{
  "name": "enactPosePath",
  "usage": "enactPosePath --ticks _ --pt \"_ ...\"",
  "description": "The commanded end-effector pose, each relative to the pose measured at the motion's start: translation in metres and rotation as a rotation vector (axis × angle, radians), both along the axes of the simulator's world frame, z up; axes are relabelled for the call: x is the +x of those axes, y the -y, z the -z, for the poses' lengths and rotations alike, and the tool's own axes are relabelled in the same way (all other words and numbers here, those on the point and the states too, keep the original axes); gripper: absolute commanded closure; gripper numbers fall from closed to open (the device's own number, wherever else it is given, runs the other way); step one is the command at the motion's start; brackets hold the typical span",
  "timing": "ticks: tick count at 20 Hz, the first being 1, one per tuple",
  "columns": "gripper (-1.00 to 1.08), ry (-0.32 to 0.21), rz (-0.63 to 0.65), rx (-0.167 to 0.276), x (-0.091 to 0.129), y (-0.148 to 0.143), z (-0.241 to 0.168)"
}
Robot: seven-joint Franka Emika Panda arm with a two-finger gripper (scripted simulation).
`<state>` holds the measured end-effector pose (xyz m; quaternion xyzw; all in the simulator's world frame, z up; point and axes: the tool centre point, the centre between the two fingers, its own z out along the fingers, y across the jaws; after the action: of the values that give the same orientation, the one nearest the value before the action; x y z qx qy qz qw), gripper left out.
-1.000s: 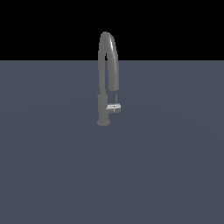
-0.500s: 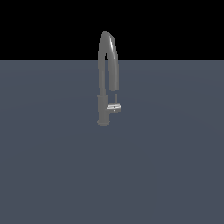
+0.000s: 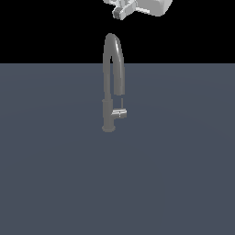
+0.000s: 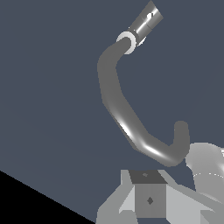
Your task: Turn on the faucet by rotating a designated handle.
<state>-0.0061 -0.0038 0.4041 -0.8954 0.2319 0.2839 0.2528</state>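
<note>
Faucet [image 3: 113,82] upright on the counter [image 3: 183,174], handle [image 3: 120,113] projecting toward the exterior view's right. Gripper [image 3: 120,12] above the spout, apart from it; jaws' spacing cannot be told.

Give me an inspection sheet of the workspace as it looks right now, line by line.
Surface: plain dark blue-grey floor, flat.
Faucet: faucet upright, high arched spout, column base on the surface.
Handle: handle, short silver lever jutting from the lower column toward the exterior view's right; nothing touches it.
Clutter: nothing seen.
Hand: hand above the spout's arch, apart from the faucet; open or shut cannot be told.
Cables: nothing seen.
Surroundings: black background beyond the surface; nothing else seen.
</note>
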Motion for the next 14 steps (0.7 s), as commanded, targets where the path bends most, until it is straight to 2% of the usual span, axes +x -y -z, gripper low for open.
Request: enactPosePath --ticks 1,14 --pt "1.08 -0.039 0.028 0.03 0.012 0.002 0.011" --pt "1.08 -0.251 0.178 0.189 0.064 0.013 0.08"
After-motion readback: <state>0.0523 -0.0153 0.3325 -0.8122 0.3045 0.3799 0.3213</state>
